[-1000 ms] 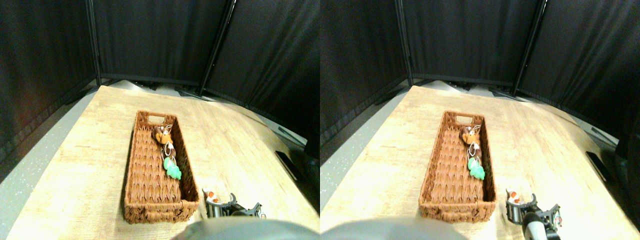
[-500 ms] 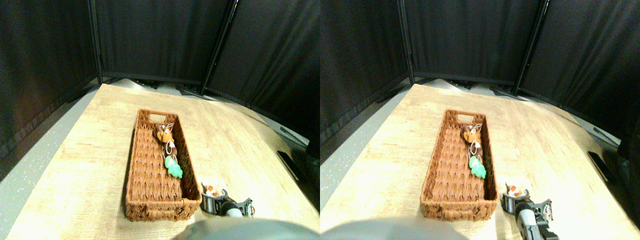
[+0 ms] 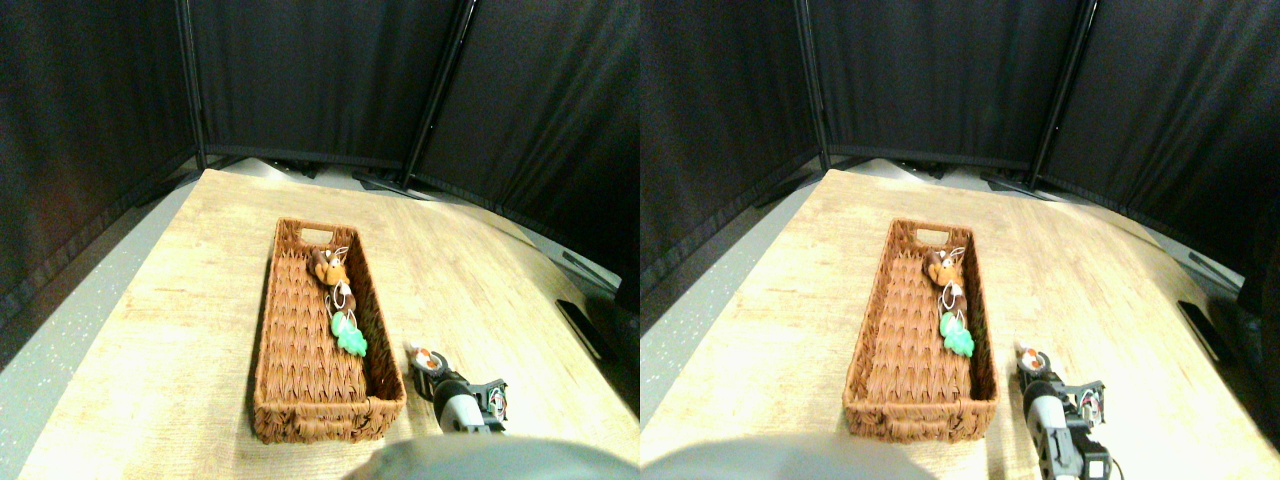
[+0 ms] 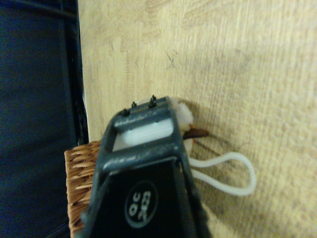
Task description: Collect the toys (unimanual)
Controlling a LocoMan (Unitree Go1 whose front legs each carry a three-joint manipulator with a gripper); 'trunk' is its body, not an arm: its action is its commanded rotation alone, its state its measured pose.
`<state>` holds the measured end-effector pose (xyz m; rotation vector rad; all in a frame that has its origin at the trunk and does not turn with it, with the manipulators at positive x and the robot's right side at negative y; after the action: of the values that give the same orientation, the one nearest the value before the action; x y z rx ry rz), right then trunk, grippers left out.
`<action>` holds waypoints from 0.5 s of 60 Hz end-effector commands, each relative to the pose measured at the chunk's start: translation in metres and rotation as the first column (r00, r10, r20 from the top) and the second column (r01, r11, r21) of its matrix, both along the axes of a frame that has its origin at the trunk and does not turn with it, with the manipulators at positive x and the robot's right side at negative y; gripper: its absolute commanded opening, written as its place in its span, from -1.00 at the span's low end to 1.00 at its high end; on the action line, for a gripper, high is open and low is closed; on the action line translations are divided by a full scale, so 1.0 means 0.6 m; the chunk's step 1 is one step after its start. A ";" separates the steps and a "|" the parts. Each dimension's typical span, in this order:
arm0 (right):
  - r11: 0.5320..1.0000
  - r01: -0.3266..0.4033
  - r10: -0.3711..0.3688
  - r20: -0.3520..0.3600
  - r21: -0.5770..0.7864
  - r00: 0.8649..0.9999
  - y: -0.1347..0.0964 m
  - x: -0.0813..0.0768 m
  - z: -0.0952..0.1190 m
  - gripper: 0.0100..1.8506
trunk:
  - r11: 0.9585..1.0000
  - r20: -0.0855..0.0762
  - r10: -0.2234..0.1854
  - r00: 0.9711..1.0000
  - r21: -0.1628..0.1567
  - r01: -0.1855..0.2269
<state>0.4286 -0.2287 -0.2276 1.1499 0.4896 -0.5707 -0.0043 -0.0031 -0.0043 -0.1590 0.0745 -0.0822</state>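
Note:
A small orange-white toy (image 3: 423,357) sits at the tip of my right gripper (image 3: 430,366), just right of the basket's near end. In the wrist view the dark jaw (image 4: 148,131) covers most of this toy (image 4: 184,113), and its white string loop (image 4: 233,173) lies on the wood. The gripper looks shut on it. The long brown wicker basket (image 3: 268,300) holds a brown toy (image 3: 325,266), a darker brown one (image 3: 343,297) and a green one (image 3: 349,338) along its right wall.
The wooden table (image 3: 180,300) ends at a grey floor strip on the left and at black curtains (image 3: 320,80) behind. A dark flat object (image 3: 577,325) lies by the table's right edge. A basket corner (image 4: 81,173) shows beside the jaw.
The gripper has turned to point forward and narrowed around the orange-white toy. The toy now sits farther forward beside the basket. The toys in the basket have not moved.

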 end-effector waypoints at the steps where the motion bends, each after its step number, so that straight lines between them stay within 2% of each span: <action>1: 0.998 0.002 0.004 0.088 -0.064 0.996 -0.001 0.015 0.024 -0.95 | 1.000 0.004 0.016 1.000 -0.008 -0.016; 6: 0.999 -0.004 0.009 0.107 -0.047 0.994 0.001 0.026 0.036 -0.95 | 1.000 0.017 0.025 1.000 -0.015 -0.025; 10: 0.996 -0.017 0.028 0.116 -0.088 0.993 0.006 0.039 0.053 -0.95 | 0.999 0.025 0.036 0.999 -0.024 -0.035; 12: 0.989 -0.082 0.098 0.137 -0.123 0.986 0.008 0.049 0.062 -0.95 | 0.999 0.026 0.040 0.999 -0.029 -0.039; 17: 0.963 -0.155 0.193 0.168 -0.219 0.967 0.015 0.064 0.079 -0.95 | 0.998 0.035 0.054 0.998 -0.044 -0.053; 26: 0.968 -0.134 0.172 0.172 -0.213 0.970 0.030 0.089 0.115 -0.95 | 0.995 0.045 0.076 0.996 -0.068 -0.073; 30: 0.965 -0.159 0.203 0.208 -0.209 0.957 0.040 0.103 0.129 -0.95 | 0.994 0.049 0.086 0.995 -0.078 -0.082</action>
<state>0.4837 -0.2064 -0.1578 0.9572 0.3736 -0.3499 0.0015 -0.0007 -0.0026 -0.2147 0.0376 -0.0209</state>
